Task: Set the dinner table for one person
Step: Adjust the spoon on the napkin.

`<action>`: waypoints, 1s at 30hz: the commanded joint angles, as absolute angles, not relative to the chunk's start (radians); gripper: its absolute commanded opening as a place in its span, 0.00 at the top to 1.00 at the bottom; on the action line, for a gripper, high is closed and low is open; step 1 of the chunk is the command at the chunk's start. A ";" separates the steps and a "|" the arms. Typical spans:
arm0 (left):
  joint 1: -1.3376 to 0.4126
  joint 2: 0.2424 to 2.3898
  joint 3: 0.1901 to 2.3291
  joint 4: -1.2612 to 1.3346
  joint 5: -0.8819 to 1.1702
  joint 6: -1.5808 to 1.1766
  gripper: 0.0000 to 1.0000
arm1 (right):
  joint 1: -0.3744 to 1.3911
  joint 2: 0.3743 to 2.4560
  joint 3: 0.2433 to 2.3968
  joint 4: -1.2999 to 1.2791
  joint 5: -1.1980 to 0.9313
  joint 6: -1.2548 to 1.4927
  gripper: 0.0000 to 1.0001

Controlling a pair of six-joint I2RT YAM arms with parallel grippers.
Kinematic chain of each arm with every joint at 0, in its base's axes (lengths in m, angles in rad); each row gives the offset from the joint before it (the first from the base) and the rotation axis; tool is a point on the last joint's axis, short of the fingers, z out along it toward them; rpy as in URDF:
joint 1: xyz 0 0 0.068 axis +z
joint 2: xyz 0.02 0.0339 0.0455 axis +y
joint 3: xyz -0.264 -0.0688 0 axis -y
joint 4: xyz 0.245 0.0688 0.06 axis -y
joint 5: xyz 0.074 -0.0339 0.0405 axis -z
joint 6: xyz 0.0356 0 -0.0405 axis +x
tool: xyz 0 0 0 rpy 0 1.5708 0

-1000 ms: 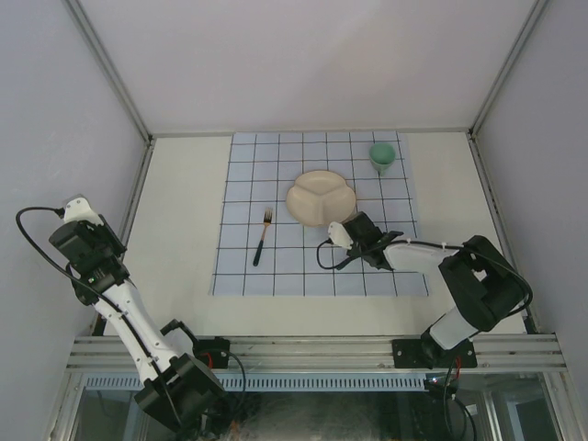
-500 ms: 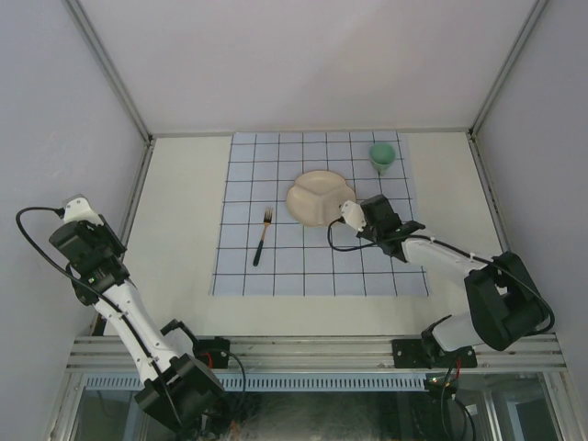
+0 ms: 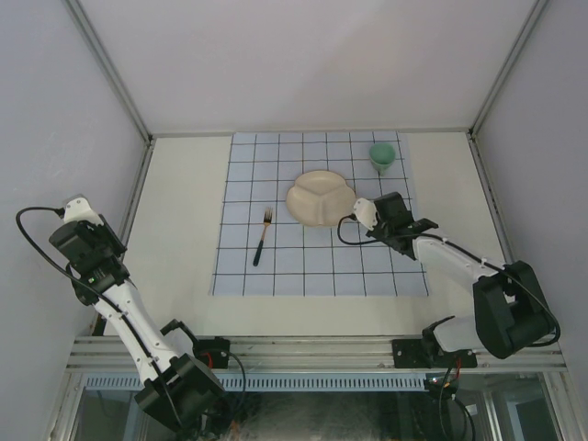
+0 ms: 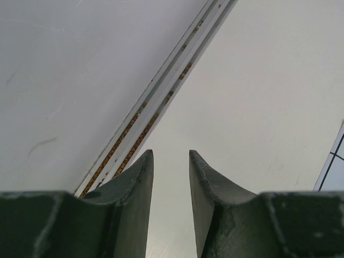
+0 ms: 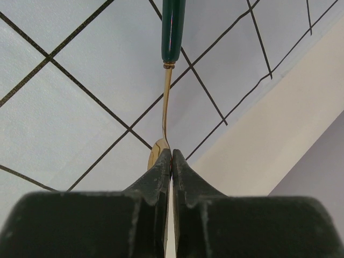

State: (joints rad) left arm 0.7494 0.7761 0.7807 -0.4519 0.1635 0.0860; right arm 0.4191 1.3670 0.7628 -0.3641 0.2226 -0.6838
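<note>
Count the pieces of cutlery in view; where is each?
2. A fork lies on the checked cloth, left of the plate. A green-handled spoon is pinched in the right gripper, right of the plate.

grid cloth (image 3: 294, 271) carries fork (image 3: 263, 237), divided plate (image 3: 320, 197), green cup (image 3: 382, 156); green-handled gold spoon (image 5: 173, 37) over cloth.

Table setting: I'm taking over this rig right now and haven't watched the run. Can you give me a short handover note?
Right end effector: shut on the spoon at its bowl end, over the cloth just right of the plate.
Left end effector: open, empty, parked over the table near its left edge.
Done: plate mid-cloth, fork to its left, cup at the cloth's far right corner.
Left: probably lay the spoon right of the plate, release, pull back.
</note>
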 commanded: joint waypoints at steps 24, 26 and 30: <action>0.757 0.790 0.746 -0.405 0.189 0.089 0.63 | 0.207 1.208 0.730 -0.558 -0.080 -0.692 0.79; 0.757 0.790 0.738 -0.399 0.182 0.092 0.63 | 0.234 1.226 0.763 -0.506 -0.082 -0.676 0.52; 0.757 0.785 0.732 -0.392 0.157 0.108 0.63 | 0.310 1.363 0.895 -0.478 -0.050 -0.647 0.42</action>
